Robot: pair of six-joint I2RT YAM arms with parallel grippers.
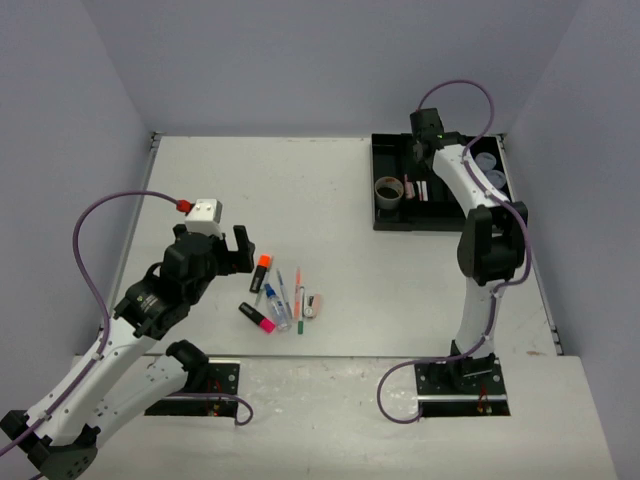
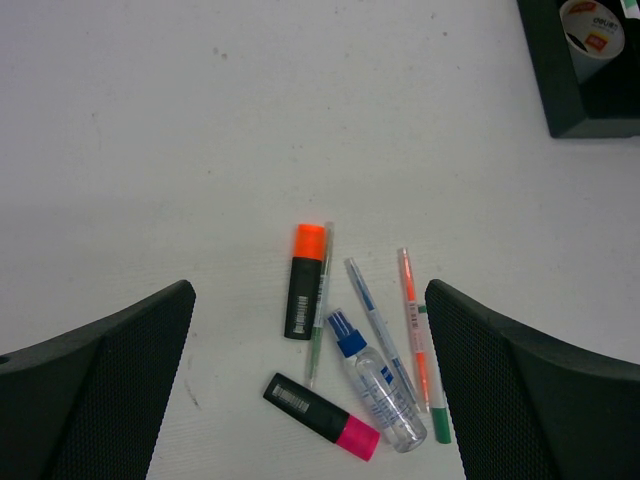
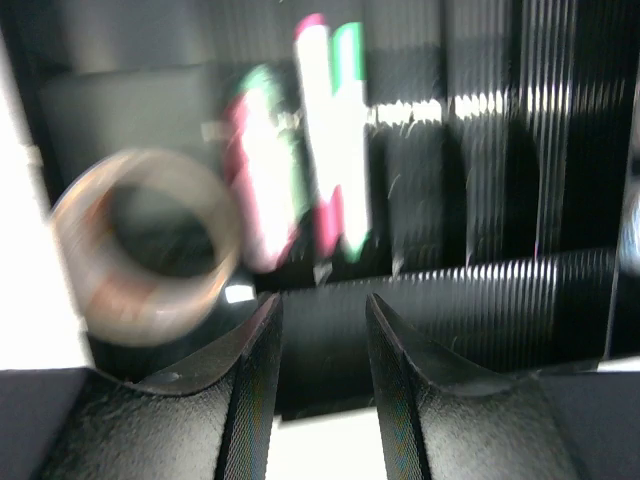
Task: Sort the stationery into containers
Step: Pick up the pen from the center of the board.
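Observation:
A loose pile of stationery lies on the table: an orange highlighter (image 2: 305, 282), a pink highlighter (image 2: 322, 416), a clear blue-capped bottle (image 2: 378, 390), a blue pen (image 2: 378, 333), an orange pen (image 2: 412, 320) and a green pen (image 2: 318, 318). The pile (image 1: 280, 295) also shows in the top view. My left gripper (image 1: 232, 258) (image 2: 308, 300) is open and empty, held above the pile's left side. My right gripper (image 1: 416, 165) (image 3: 322, 310) hangs over the black tray (image 1: 440, 222), jaws a little apart with nothing between them. The tape roll (image 1: 388, 189) (image 3: 145, 245) lies in the tray.
Bluish-lidded tubs (image 1: 488, 162) sit in the tray's right compartment. Blurred pink, white and green items (image 3: 300, 150) lie in the tray to the right of the tape roll. The tray's corner (image 2: 570, 110) shows at the top right of the left wrist view. Walls enclose the table.

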